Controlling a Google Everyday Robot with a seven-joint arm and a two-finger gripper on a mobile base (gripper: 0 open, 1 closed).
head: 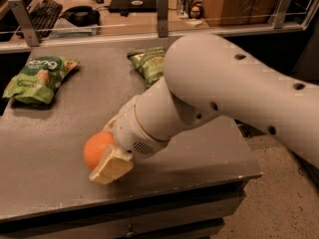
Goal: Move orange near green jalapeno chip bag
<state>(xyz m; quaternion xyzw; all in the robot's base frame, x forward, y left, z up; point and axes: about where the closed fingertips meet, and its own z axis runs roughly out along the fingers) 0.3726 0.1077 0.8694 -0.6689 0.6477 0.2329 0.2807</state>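
Note:
The orange [95,150] is near the front of the grey table [65,113], left of centre. My gripper [106,145] is shut on it: one tan finger pad [111,166] presses its near side, and the other finger shows just behind it. The big white arm reaches in from the right. The darker olive-green jalapeno chip bag [149,62] lies at the back middle of the table, partly hidden by the arm. It is well beyond the orange and to its right.
A brighter lime-green chip bag [37,78] with white lettering lies at the back left. A rail with metal posts [162,14] runs behind the table, with a desk, keyboard [42,11] and cans beyond. The table's front edge is just below the orange.

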